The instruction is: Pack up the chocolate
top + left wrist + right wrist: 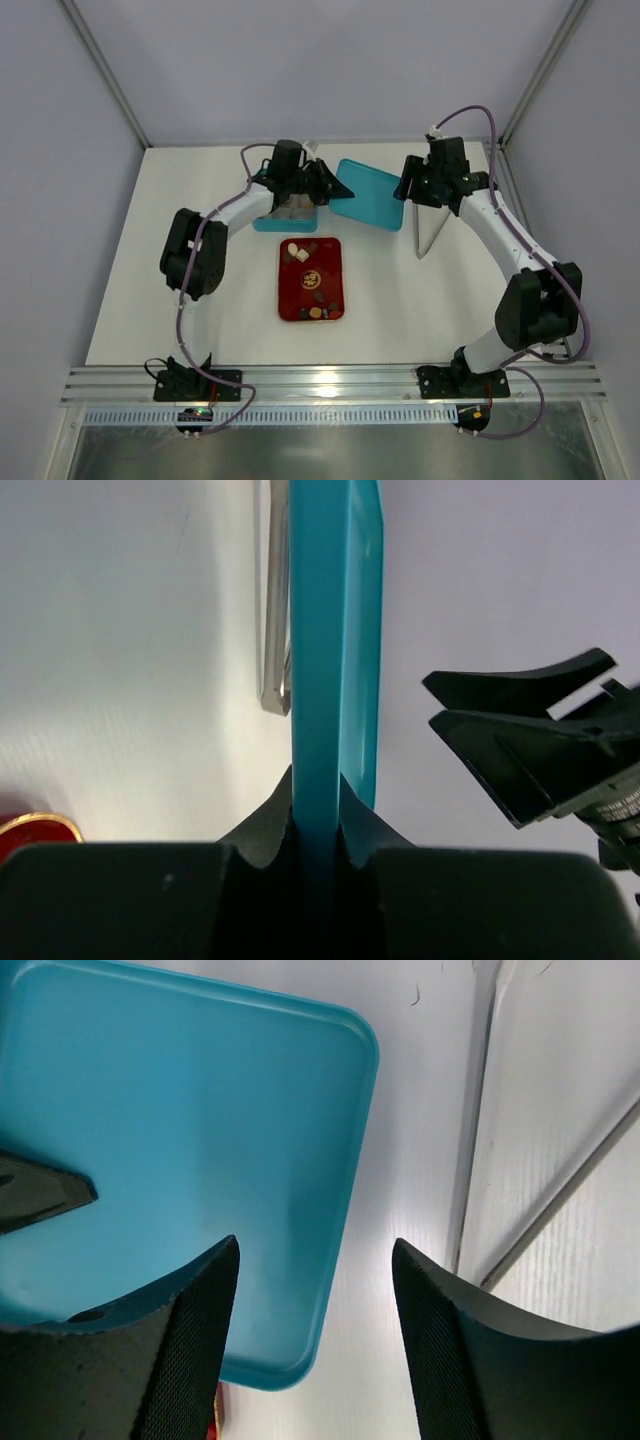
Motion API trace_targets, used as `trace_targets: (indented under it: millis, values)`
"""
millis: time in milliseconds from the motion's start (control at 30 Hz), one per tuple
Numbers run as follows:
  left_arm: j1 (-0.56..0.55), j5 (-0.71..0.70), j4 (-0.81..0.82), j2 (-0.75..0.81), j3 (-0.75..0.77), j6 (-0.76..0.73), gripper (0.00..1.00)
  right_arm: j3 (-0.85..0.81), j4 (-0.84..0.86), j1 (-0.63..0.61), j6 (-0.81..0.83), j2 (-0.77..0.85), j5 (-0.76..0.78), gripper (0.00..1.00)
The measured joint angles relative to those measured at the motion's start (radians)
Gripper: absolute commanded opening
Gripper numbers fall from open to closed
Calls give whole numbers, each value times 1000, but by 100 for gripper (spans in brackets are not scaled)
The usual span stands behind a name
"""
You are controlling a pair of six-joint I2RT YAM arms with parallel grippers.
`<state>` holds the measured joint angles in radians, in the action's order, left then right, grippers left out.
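Note:
Several small chocolates (318, 300), brown and cream, lie on a red tray (334, 262) mid-table. A teal box (268, 223) stands behind it, mostly hidden under my left arm; pale items show in it. My left gripper (335, 188) is shut on the edge of the teal lid (368, 196), which lies tilted to the right of the box. In the left wrist view the gripper (318, 820) pinches the lid (335, 630) edge-on. My right gripper (412, 192) is open and empty at the lid's right edge; in the right wrist view (315, 1260) its jaws straddle the lid's (180, 1140) corner.
Metal tongs (430, 235) lie on the table right of the lid, below my right gripper; they also show in the left wrist view (275, 660) and the right wrist view (470, 1140). Grey walls enclose the white table.

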<state>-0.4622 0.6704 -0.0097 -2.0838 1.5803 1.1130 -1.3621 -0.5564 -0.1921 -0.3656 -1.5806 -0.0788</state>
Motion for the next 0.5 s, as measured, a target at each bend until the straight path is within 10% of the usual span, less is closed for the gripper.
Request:
trace_targets:
  millis: [500]
  values:
    - [63,-6,-483,157,-47,-183,0,201,145,-655,421,351,418,66]
